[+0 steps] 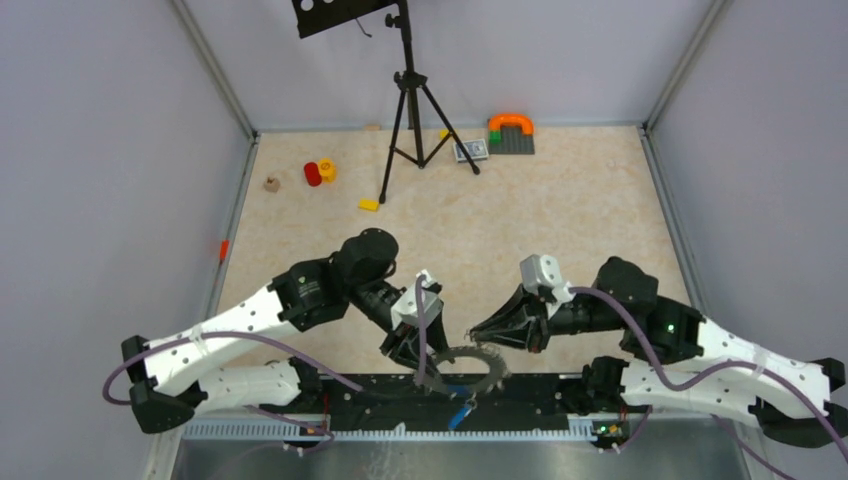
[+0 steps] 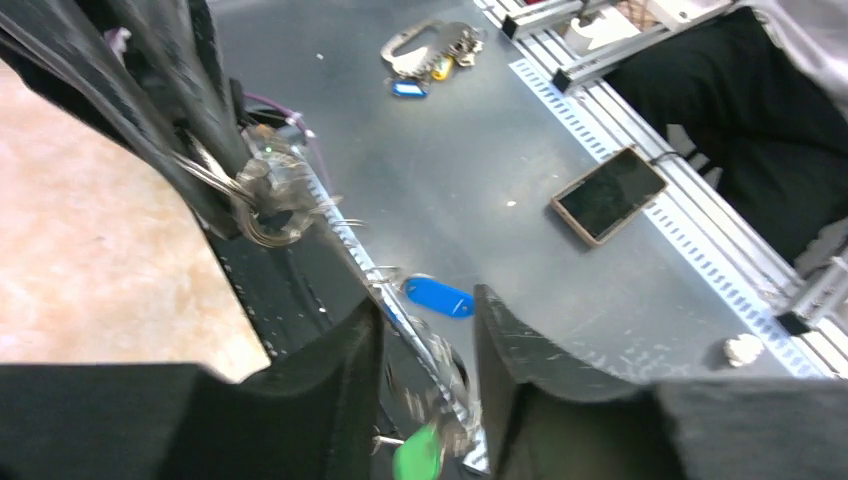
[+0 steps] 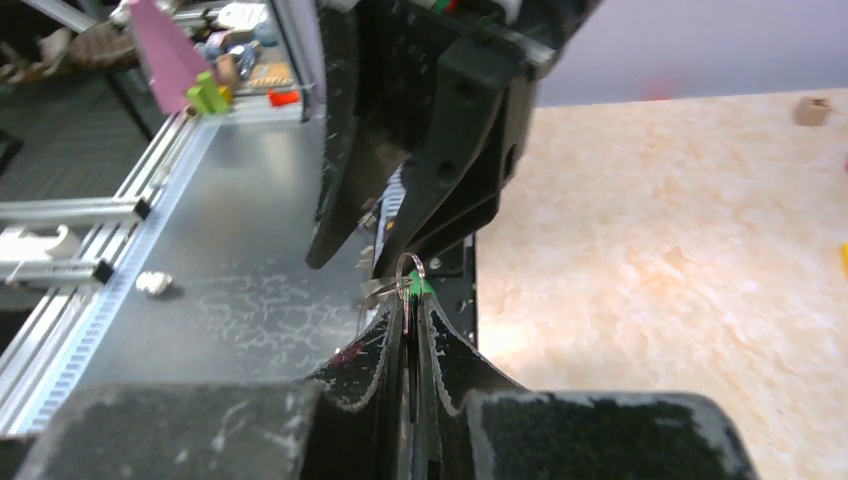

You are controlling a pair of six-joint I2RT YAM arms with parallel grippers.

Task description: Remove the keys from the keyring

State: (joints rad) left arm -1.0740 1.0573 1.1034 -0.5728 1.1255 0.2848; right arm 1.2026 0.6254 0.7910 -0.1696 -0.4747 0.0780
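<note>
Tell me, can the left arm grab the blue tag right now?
Probably yes. The blue tag sits just beyond the left arm's open jaws. But the keyring's toothed edge runs through the gap, so the jaws might pinch that first.

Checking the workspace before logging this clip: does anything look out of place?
Yes. The large flat grey metal keyring, its blue-tagged key dangling, is held out over the beige table's near edge, above the black base rail, so a freed key might drop off. A dark smartphone also lies on the grey metal bench below.
</note>
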